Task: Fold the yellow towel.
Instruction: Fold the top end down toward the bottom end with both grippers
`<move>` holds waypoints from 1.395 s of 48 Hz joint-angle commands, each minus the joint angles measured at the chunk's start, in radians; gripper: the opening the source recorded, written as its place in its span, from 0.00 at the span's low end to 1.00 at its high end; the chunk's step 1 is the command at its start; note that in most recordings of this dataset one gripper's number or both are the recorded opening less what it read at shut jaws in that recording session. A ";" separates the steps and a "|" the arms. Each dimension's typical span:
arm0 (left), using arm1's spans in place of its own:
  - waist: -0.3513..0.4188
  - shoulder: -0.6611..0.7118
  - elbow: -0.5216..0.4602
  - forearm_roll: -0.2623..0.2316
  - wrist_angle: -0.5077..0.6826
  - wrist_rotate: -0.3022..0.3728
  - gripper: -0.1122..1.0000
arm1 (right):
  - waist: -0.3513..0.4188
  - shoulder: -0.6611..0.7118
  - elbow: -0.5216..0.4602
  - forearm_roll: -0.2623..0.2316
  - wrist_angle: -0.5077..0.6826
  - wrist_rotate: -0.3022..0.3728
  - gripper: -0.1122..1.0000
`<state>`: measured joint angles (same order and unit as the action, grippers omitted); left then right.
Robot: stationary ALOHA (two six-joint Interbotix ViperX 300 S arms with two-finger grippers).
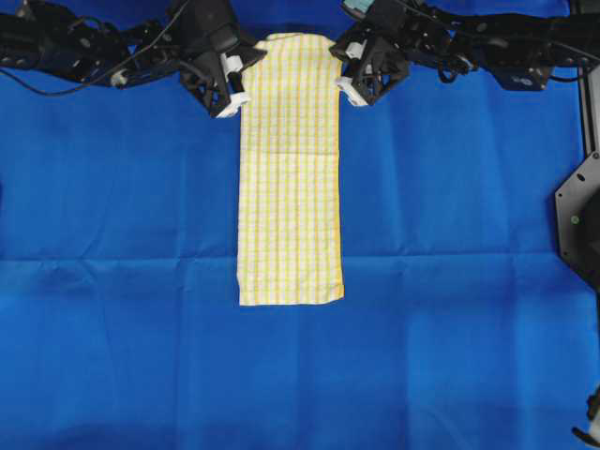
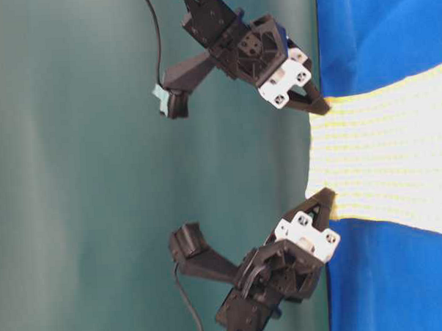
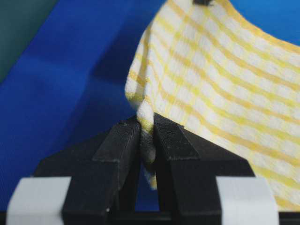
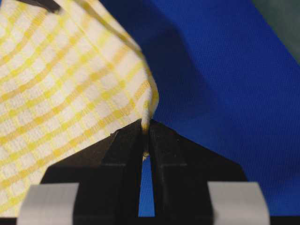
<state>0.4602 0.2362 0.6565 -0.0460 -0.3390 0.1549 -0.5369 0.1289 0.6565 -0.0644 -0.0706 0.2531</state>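
The near end of the yellow towel [image 1: 290,178] lay flat on the blue tablecloth [image 1: 112,281], a long narrow strip running away toward the arms. At its far end, the left gripper [image 1: 234,82] and right gripper [image 1: 349,82] each had jaws clamped on a corner, lifting it off the cloth

Words: none to read in any view — no letters anywhere.
Numbers: none.
Brand names: none to see on the arms.
Signs or stickers: none that can be read — the pale strips on the fingers are bare.
Yellow towel [image 1: 289,169]: only yellow lines and checks, no writing.
Blue cloth [image 1: 112,356]: plain blue, no writing.
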 commanded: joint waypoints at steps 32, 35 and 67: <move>-0.391 -0.195 0.164 -0.009 -0.011 -0.091 0.14 | 0.360 -0.285 0.225 0.098 -0.017 0.000 0.12; -0.422 -0.195 0.167 -0.009 -0.015 -0.100 0.14 | 0.393 -0.298 0.236 0.106 -0.018 0.000 0.12; -0.643 -0.176 0.160 -0.009 -0.018 -0.198 0.14 | 0.617 -0.252 0.238 0.189 -0.026 0.000 0.12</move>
<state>-0.1580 0.0706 0.8268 -0.0568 -0.3543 -0.0414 0.0752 -0.1258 0.9050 0.1166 -0.0936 0.2546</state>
